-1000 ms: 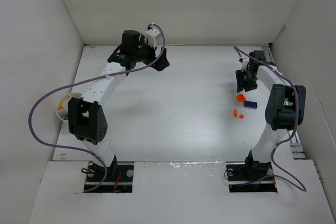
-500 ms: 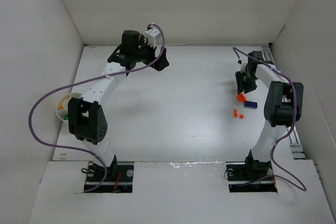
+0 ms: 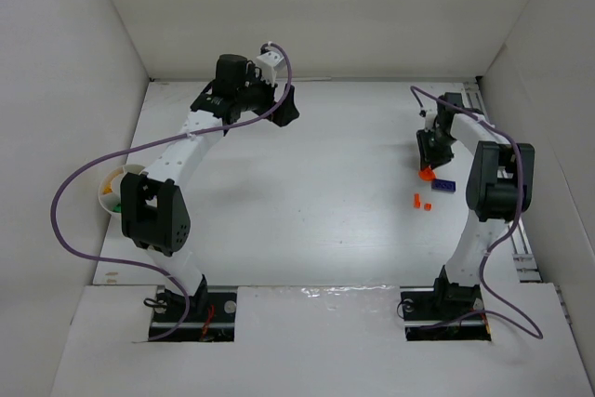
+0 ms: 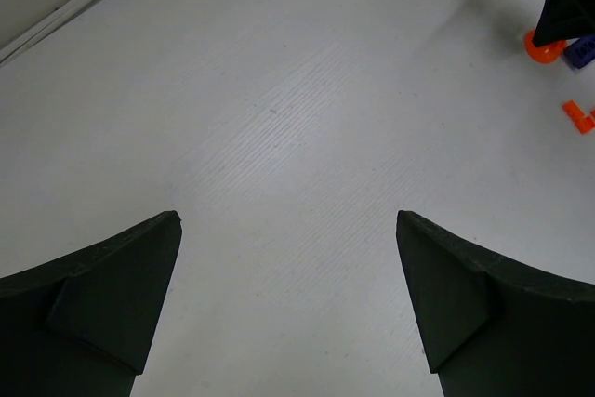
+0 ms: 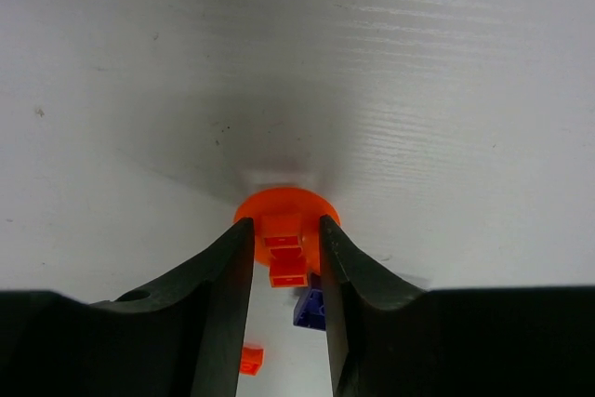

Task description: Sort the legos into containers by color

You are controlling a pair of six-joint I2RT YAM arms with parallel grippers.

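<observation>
A round orange lego (image 5: 284,216) lies on the white floor at the right. My right gripper (image 5: 286,246) points down over it, its jaws narrowly open on either side of the lego with thin gaps. In the top view the right gripper (image 3: 426,159) stands just above the orange lego (image 3: 426,173). A purple-blue brick (image 3: 443,185) lies beside it, and two small orange bricks (image 3: 422,202) lie just in front. My left gripper (image 3: 290,107) hangs wide open at the back left, nothing between its fingers (image 4: 112,285).
A whitish cup (image 3: 105,197) holding yellow and green bricks sits at the left edge, beside the left arm's elbow. White walls close in the floor on the left, back and right. The left wrist view shows the orange lego (image 4: 539,47) far off.
The right gripper's jaws have narrowed around the orange lego and the right arm has shifted slightly. The left arm has not moved.
</observation>
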